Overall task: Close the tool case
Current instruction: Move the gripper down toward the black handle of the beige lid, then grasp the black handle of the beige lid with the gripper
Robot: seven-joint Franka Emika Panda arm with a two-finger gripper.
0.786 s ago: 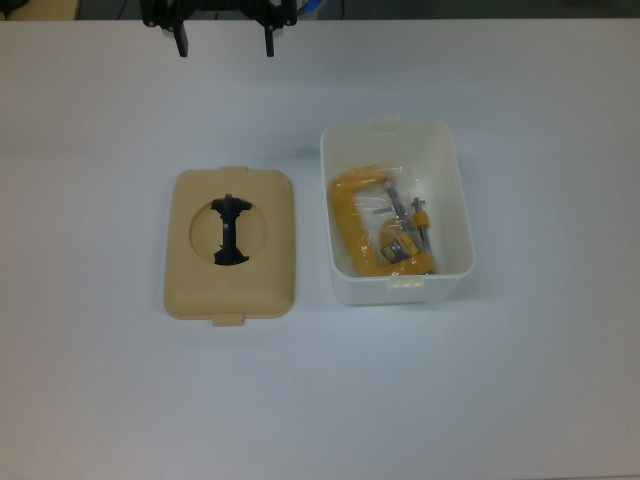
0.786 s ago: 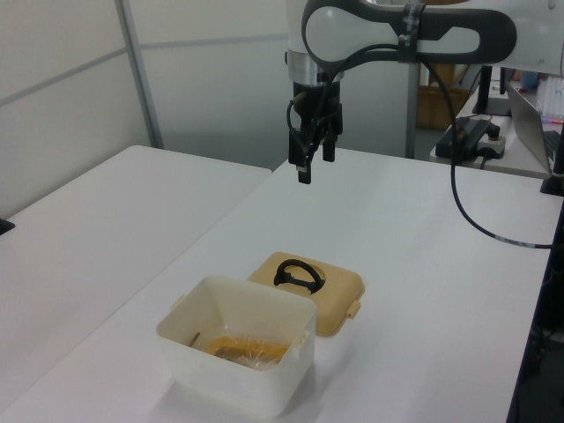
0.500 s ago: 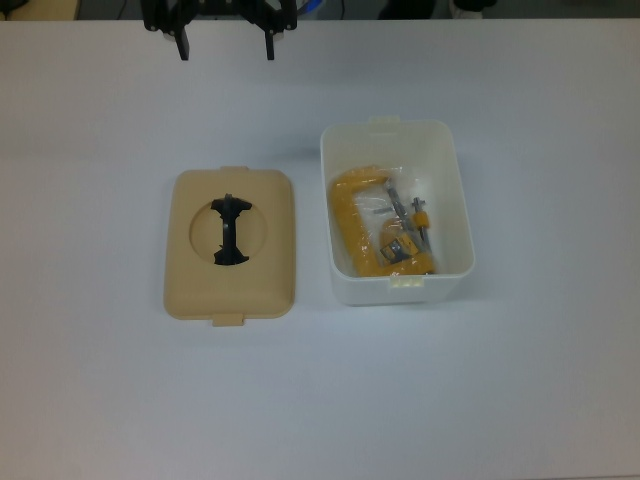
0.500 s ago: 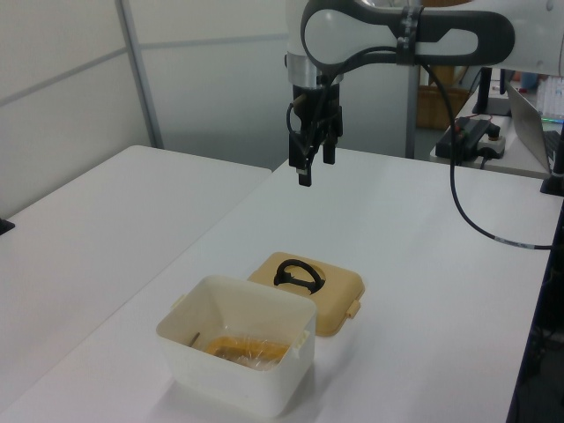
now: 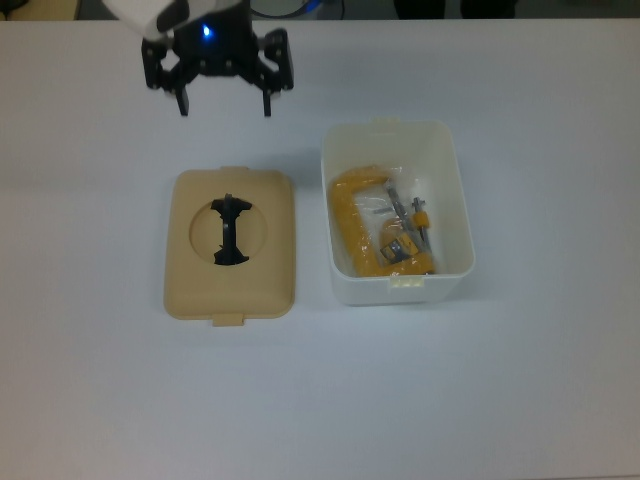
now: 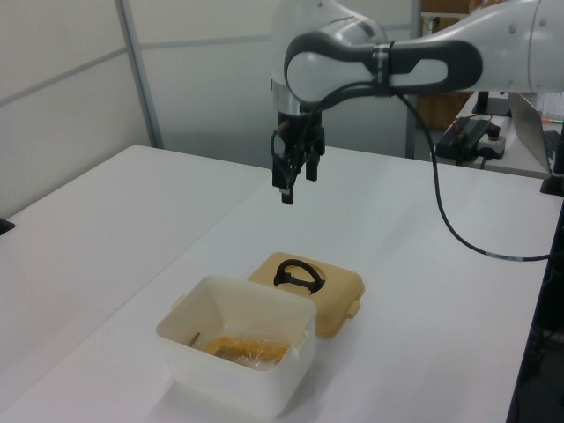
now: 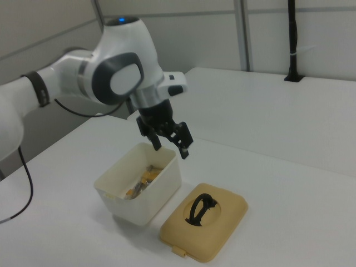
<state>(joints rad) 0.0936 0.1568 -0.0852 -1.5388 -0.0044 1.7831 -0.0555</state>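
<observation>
Now the black two-finger gripper (image 5: 224, 103) has dropped from the top edge of the top view toward the frame's upper left, fingers spread and empty, and hangs above the tan rounded-rectangle plastic lid with its black handle (image 5: 230, 243), which I judge to be the approach to a grasp. That lid lies flat left of centre, just beside but apart from the open white rectangular plastic box (image 5: 396, 211) right of centre, with bare white surface (image 5: 320, 400) all round both, leaving ample room.
</observation>
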